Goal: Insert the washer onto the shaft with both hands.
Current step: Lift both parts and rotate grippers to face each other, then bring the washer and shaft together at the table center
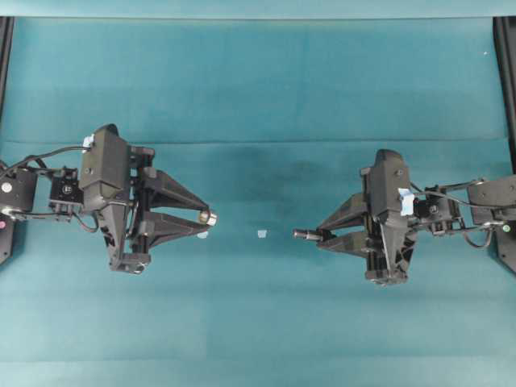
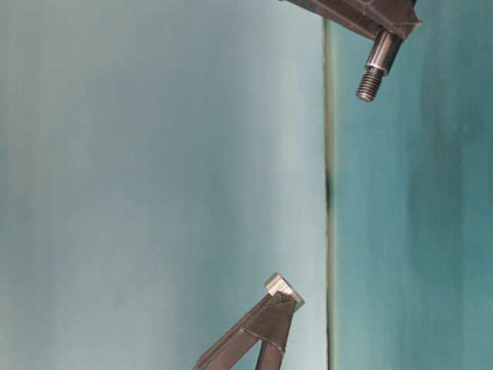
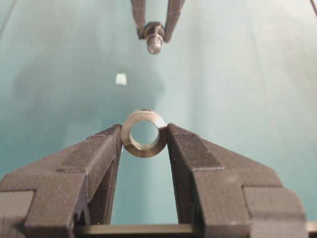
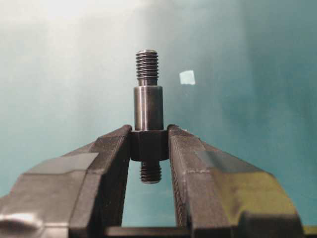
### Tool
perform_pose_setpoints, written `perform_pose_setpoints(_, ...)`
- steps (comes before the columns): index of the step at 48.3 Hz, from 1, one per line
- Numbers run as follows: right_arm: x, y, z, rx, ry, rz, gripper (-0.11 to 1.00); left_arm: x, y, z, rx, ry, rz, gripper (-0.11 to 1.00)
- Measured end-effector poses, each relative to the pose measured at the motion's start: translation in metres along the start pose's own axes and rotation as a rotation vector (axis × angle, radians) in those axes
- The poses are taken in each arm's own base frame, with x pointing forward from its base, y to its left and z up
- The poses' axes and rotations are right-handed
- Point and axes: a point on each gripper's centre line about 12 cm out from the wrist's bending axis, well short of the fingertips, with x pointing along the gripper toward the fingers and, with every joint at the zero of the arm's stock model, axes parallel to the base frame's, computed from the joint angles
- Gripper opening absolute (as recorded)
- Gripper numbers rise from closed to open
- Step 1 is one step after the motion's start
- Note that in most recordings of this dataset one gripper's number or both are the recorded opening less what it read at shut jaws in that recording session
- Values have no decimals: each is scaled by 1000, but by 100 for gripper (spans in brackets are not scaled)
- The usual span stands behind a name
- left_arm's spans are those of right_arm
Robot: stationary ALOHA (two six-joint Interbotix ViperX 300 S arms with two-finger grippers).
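Observation:
My left gripper [image 1: 203, 217] is shut on the washer [image 3: 144, 133], a silvery ring pinched between the fingertips with its hole facing forward; the same washer [image 1: 205, 216] shows in the overhead view. My right gripper [image 1: 321, 235] is shut on the shaft [image 4: 148, 116], a dark stepped rod held by its thick middle, threaded tip pointing away. The shaft [image 1: 305, 234] points left toward the washer, with a wide gap between them. In the left wrist view the shaft [image 3: 154, 38] appears far ahead, slightly right of the washer's hole. At table level the shaft [image 2: 377, 69] and the washer [image 2: 281, 286] stay apart.
A tiny pale square scrap [image 1: 261, 234] lies on the teal cloth [image 1: 258, 322] between the two grippers, below the line joining them. Black frame rails [image 1: 506, 72] run along the far left and right edges.

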Motion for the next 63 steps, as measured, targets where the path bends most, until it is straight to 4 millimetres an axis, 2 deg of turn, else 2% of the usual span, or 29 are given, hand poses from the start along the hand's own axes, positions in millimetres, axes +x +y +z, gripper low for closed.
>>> perform_pose_setpoints(17, -1, 0, 0, -1, -12, 1, 0, 5, -1, 0, 1, 7, -2, 37)
perform_pose_setpoints(63, 21, 6, -16, 13, -66, 44, 0, 63, -10, -7, 9, 29, -24, 37)
